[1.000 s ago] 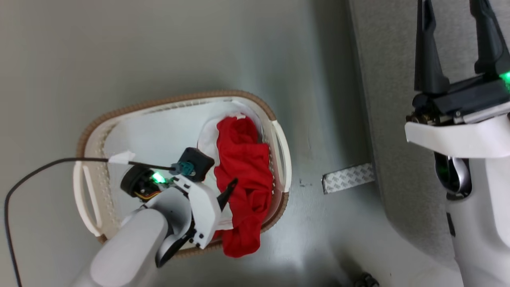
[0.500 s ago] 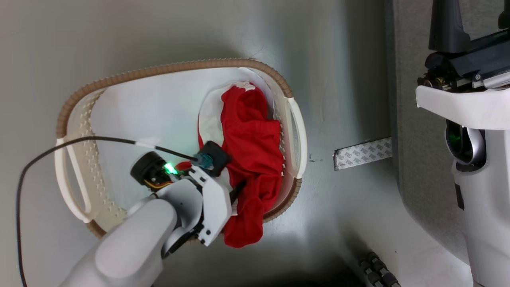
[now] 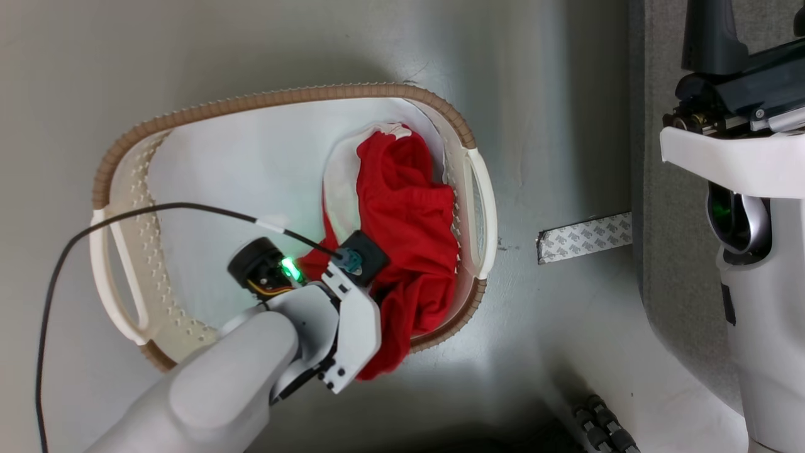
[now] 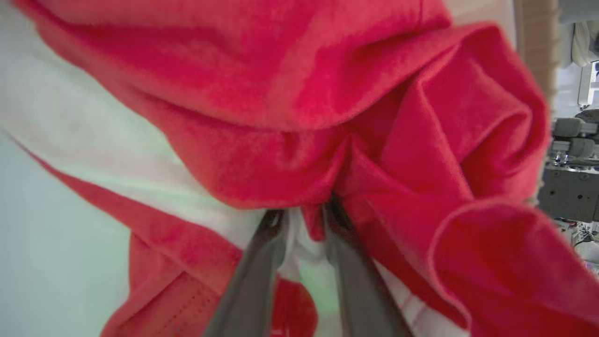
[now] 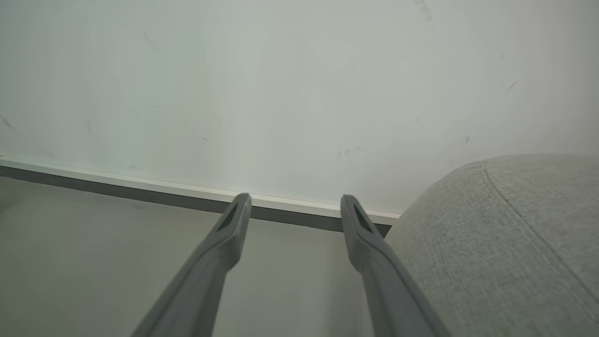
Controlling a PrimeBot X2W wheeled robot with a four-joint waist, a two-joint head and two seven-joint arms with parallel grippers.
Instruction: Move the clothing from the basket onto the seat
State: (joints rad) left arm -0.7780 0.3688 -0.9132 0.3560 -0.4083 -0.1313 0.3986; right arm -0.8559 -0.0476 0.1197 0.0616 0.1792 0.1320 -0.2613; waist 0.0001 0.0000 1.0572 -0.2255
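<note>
Basket (image 3: 251, 104) on the grey floor (image 3: 251, 44), oval, cream perforated walls, tan rim band. Clothing (image 3: 409, 220) is bunched at the basket's end nearer the seat (image 3: 666, 251): red fabric with a white panel along its inner edge, one red fold draped over the near rim. The rest of the basket bottom is bare. Left arm reaches down into the heap, a green light (image 3: 289, 267) lit at its wrist and a black cable (image 3: 157, 209) trailing off across the basket. Left wrist view: left gripper (image 4: 304, 213) pushed into the folds, jaws partly drawn in with a tuck of red and white cloth between them, tips buried under a red fold; cannot tell whether the cloth is truly pinched. Right gripper (image 5: 295, 206) hangs in the air beside the seat's rounded corner, jaws spread wide, nothing between them; pale wall (image 5: 281, 93) and white skirting (image 5: 140, 185) beyond. Strip of tape (image 3: 585, 238) on the floor between basket and seat, one end against the seat, carries a repeated grey print too small to read.
</note>
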